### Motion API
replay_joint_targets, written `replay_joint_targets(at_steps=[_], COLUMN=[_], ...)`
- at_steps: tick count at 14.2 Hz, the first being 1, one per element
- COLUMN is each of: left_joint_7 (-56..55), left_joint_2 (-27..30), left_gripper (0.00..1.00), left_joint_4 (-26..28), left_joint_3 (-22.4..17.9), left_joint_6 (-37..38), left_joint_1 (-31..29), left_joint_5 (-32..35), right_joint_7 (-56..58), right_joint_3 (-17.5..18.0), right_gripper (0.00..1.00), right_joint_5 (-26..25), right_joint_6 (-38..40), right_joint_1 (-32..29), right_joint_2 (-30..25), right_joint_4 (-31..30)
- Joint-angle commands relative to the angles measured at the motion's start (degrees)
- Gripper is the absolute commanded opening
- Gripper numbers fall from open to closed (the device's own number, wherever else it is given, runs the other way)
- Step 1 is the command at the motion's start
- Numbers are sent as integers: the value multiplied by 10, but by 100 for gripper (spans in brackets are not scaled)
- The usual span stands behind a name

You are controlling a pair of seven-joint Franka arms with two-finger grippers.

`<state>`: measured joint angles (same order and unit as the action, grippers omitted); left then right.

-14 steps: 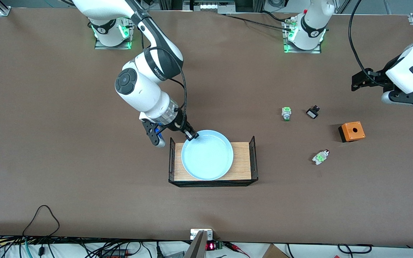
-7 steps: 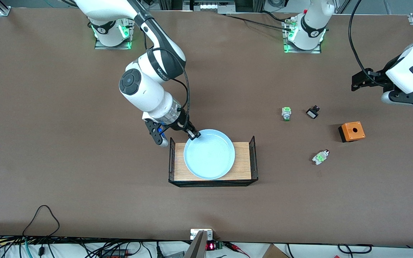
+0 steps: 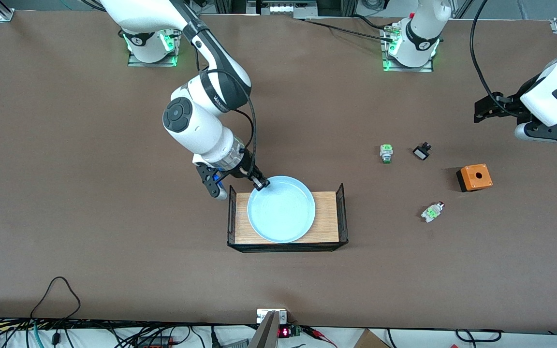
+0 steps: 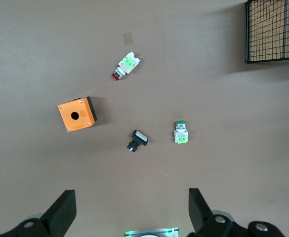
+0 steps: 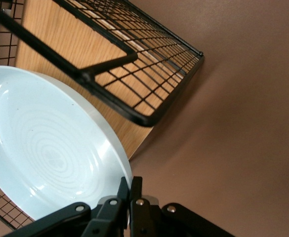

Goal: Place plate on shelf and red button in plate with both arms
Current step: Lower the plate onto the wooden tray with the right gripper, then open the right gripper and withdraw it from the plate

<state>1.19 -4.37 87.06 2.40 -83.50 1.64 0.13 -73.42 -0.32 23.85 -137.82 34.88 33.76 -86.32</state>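
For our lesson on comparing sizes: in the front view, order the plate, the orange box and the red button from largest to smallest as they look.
1. plate, by far the widest
2. orange box
3. red button, smallest

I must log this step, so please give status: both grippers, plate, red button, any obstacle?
Right gripper shut on plate rim, over wooden rack. Left gripper open, waiting above switches. Red button untouched on table. No obstacle seen.
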Motion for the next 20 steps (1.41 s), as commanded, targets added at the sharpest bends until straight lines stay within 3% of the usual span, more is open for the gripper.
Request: replay_joint_targets(at_steps=[1,2,3,4,11,16,20], left_joint_7=[-4,-4,-4,-4,-4,-4,-4], left_joint_2=[-7,-7,-7,-7,-7,-7,-7], left_gripper=[100,100,100,100,100,100,100], left_joint_4=[-16,-17,-17,-16,-16,-16,-16], left_joint_3=[2,2,2,2,2,2,2], left_joint_6=[11,11,11,11,11,11,11], left_joint_1=[-2,-2,-2,-2,-2,-2,-2], left_joint_5=[4,4,4,4,4,4,4], right_joint_7=[6,6,2,8,-3,5,46], right_joint_3=[-5,-5,-5,-6,-6,-8,-7], right_gripper=[0,4,42,99,100,100,100], right_joint_5=[3,6,9,8,9,-7,-65], right_joint_6=[-3,-3,-3,-3,5,107,198], right_joint_1=[5,4,-1,-2,0,-12,-35], right_joint_2=[8,10,11,11,-9,-59,-104], right_joint_4=[14,14,14,14,15,15,15])
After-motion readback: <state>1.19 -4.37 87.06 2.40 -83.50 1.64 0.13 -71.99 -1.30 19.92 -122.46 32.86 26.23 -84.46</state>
